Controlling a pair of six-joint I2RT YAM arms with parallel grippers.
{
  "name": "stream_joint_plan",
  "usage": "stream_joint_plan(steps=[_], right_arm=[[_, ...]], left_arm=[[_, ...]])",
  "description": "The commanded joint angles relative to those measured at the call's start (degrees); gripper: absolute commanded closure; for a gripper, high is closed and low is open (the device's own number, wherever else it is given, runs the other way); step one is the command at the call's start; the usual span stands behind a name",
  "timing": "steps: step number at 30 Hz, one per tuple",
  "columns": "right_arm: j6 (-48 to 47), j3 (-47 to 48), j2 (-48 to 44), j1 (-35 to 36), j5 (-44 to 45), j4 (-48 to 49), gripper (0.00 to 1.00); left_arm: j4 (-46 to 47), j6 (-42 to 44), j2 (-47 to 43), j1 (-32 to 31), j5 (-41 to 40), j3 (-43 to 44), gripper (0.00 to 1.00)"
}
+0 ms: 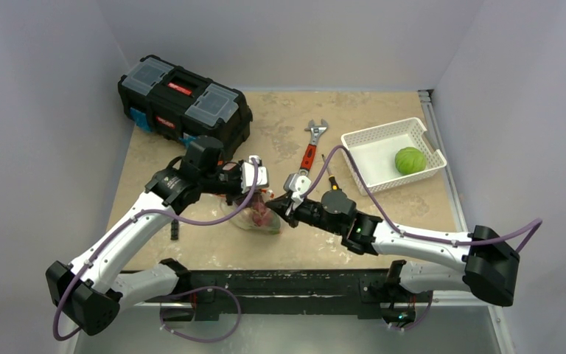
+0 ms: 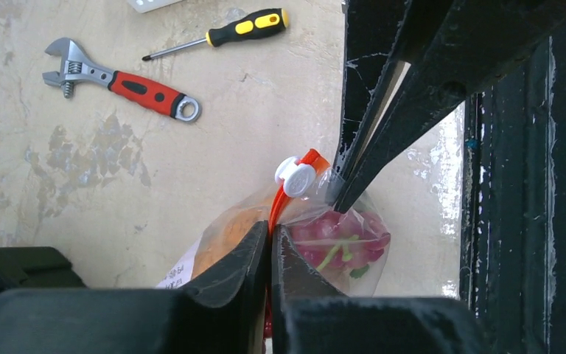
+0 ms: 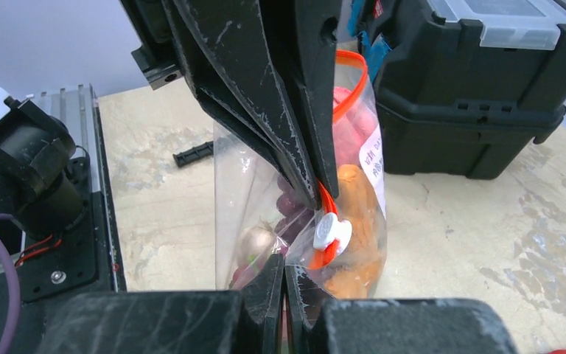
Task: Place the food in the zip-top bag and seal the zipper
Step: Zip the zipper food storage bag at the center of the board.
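Note:
The clear zip-top bag hangs between both grippers at the table's middle front. Food shows through it: an orange carrot, purple grapes, a pale radish and pink-red fruit. My left gripper is shut on the red-orange zipper, just below its white slider. My right gripper is shut on the bag's clear edge beside the slider. A round green cabbage lies in the white basket at the back right.
A black toolbox stands at the back left. The red-handled wrench lies between toolbox and basket, and a yellow-black screwdriver lies near it. A small black piece rests by the left arm.

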Motion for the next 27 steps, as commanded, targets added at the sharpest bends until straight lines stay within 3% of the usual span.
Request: stream_joint_plan(steps=[1,5,8,10,16,27], right_arm=[[2.17,2.65,-1.94,0.05,1.33,-0.66,0.99],[7.41,3.68,-4.25,0.05,4.68,-4.28,0.65],[11.79,5.98,-6.25,0.04,8.64,-9.08,0.48],[15.11,9.45,-6.71,0.03,11.41,-14.49,0.42],[18.86,17.22,-6.13,-0.06,9.9,-27.28,0.42],[19.11,26.55,-0.11,-4.0,0.42,-36.22,0.61]], left_arm=[[3.11,0.4,-2.43,0.38,-0.11,1.01,1.0],[4.11,-0.14,-3.65,0.37,0.05,0.31,1.0],[4.35,-0.73,-4.19,0.37,0.85,0.13,1.0],[4.68,-1.2,-4.43,0.38,1.23,0.0,1.0],[4.79,-1.85,-4.22,0.34,2.28,0.18,1.0],[4.51,-1.86,-3.88,-0.28,1.74,0.0,1.0]])
